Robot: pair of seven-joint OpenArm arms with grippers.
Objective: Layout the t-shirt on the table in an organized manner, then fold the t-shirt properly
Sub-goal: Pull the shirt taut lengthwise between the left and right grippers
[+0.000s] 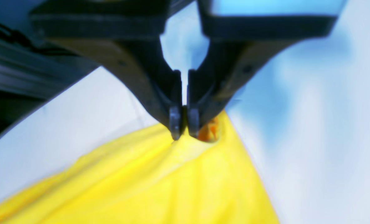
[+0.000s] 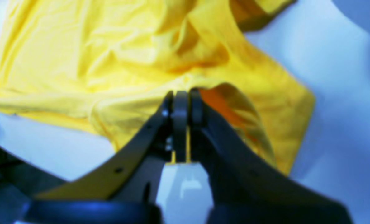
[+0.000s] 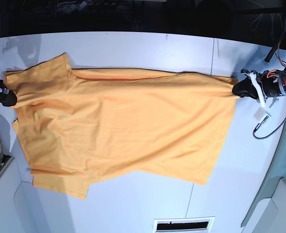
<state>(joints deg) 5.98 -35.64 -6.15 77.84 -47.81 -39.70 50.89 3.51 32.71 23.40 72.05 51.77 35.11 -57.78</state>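
Orange-yellow t-shirt (image 3: 123, 131) stretches lengthwise across the table (image 3: 133, 43), each end effector pinching one end.

Robotics lab workstation
White table (image 3: 133, 48) with seam line, loose cables (image 3: 269, 124) at its edge, dark background with wiring, floor vent (image 3: 183, 225).

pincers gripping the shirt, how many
2. The left pincer is shut on a corner of the orange-yellow cotton t-shirt; the right pincer is shut on the opposite end.
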